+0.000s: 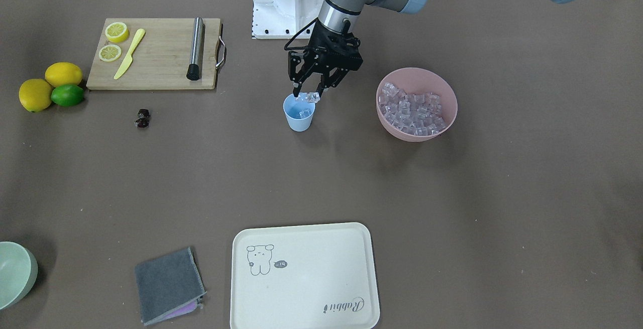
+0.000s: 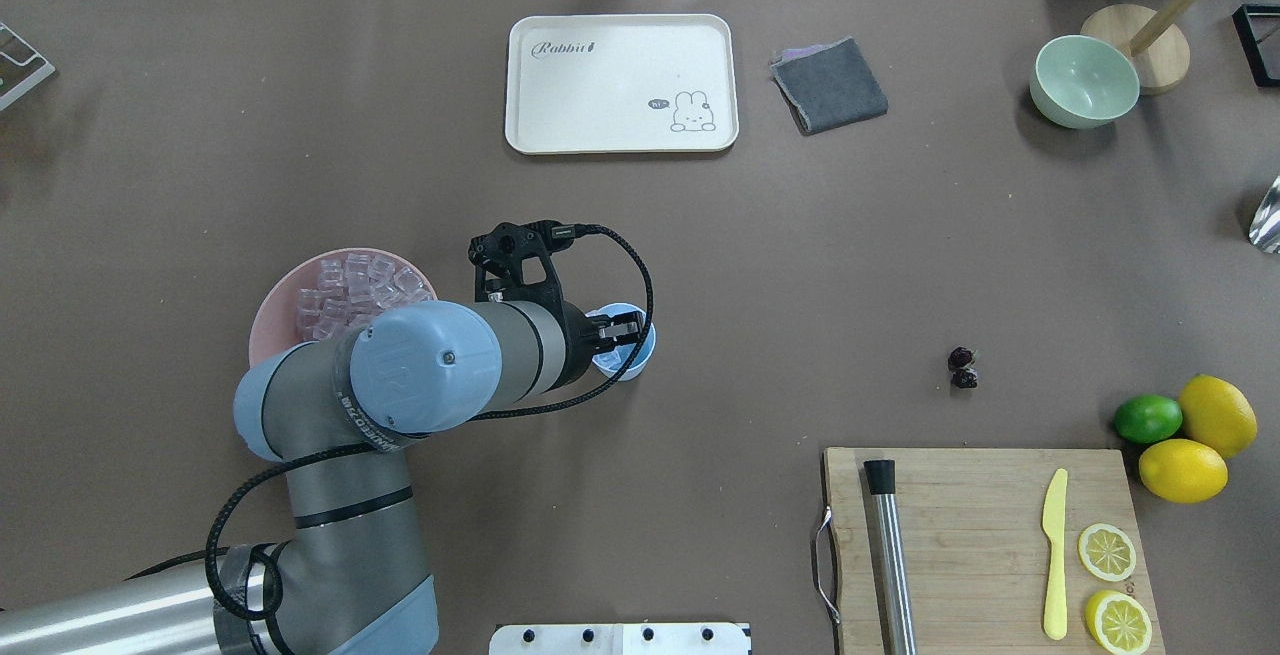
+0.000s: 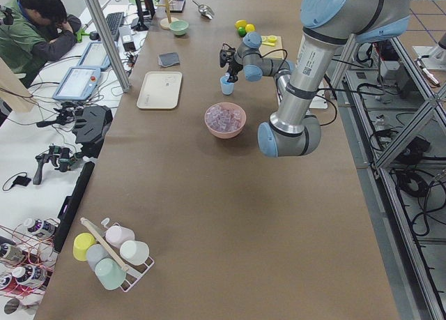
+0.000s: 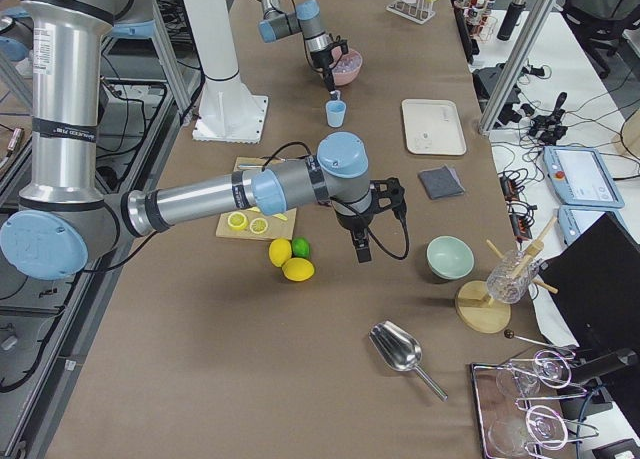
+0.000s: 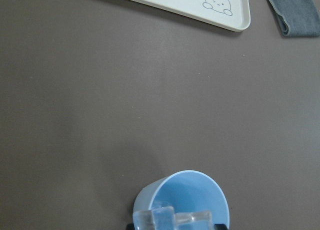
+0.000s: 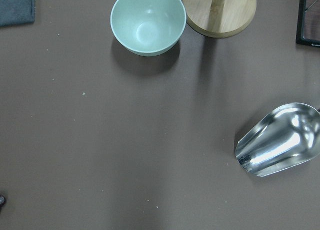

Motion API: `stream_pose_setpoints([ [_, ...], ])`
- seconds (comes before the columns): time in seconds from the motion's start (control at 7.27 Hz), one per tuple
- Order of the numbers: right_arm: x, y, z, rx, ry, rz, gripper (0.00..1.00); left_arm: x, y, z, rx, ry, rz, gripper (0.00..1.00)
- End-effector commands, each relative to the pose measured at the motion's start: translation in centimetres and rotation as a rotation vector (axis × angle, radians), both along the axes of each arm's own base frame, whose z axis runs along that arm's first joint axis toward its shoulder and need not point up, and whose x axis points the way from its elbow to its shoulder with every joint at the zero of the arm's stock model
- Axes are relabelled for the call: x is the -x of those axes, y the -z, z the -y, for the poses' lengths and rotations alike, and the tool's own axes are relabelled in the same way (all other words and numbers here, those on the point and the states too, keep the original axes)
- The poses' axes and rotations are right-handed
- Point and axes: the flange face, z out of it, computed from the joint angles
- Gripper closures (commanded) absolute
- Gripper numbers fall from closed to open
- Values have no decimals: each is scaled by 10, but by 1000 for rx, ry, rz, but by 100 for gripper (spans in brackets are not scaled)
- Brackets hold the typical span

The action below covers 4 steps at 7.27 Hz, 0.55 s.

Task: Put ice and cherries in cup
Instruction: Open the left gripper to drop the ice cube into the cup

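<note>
Pinching ice [image 1: 311,98] just above the cup [image 1: 298,119] rim (1 cube already inside), the left gripper [image 1: 308,94] could drop it outside if released off-centre.

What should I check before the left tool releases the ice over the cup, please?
1. Ice cube gripped in the left tool: ok.
2. Tool over the mouth of the light-blue cup: ok, though toward the rim.
3. Cup upright: ok.
4. Room in the cup: ok, only a second cube shows inside.
5. Cherries in the cup: not ok, they lie on the table.
6. Right tool clear of the cup: ok; open or shut, cannot tell.
</note>
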Motion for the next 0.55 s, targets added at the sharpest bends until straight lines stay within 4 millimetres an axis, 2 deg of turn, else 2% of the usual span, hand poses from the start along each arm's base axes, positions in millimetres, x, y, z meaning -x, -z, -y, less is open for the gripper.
stream_pose_setpoints([
  [0.0, 0, 1, 0, -1, 0, 0, 0, -7, -2, 2, 6, 4, 8, 100],
  [0.28, 0, 1, 0, -4, 0, 0, 0, -7, -2, 2, 6, 4, 8, 100],
  [0.41, 0, 1, 0, -1, 0, 0, 0, -7, -1, 2, 6, 4, 6, 75],
])
